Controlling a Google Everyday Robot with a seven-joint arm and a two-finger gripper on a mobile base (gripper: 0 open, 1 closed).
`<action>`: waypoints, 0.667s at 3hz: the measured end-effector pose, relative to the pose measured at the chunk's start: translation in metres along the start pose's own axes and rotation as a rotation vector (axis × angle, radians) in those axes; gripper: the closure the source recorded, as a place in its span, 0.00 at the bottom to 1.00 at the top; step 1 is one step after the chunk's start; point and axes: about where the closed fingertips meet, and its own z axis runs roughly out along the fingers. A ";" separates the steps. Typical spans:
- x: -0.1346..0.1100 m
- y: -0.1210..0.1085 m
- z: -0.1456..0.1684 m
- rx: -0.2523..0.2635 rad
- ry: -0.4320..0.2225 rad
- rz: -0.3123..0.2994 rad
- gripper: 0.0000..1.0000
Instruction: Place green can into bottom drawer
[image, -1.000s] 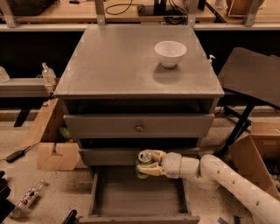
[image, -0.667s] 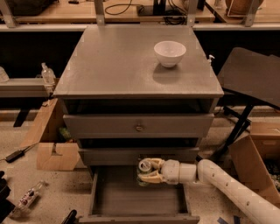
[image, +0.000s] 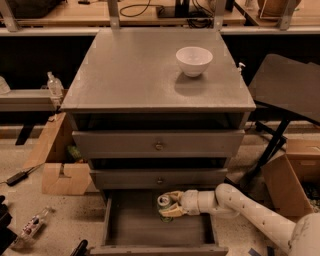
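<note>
While the gripper (image: 168, 206) hangs over the back part of the open bottom drawer (image: 145, 227), its two yellowish fingers (image: 173, 195) pinch the green can (image: 164, 201) from both sides. The can is upright, with its silver top facing up. If the drawer is read as a clock face, the can is at about 1 o'clock, just under the front of the middle drawer (image: 160, 179). The white arm (image: 240, 206) comes in from 3 o'clock. I cannot tell if the bottom of the can touches the drawer floor or is a little above it.

The step in hand, as I judge it, is to set the can down and let it go. To do this well, the gripper should go straight down, without tilt, until the can stands on the grey floor, because a narrow can tips easily when it is dropped. Then the fingers should spread only enough to free the can. The arm should draw back toward 3 o'clock, not toward 12 o'clock, where the middle drawer front is very near. A sideways brush on leaving could knock the can over. The white bowl (image: 194, 60), at 3 o'clock on the cabinet top (image: 140, 75), is well apart and plays no part.
</note>
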 end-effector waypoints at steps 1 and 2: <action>0.003 0.000 0.001 0.003 0.005 0.003 1.00; 0.032 -0.005 0.031 0.003 -0.050 -0.010 1.00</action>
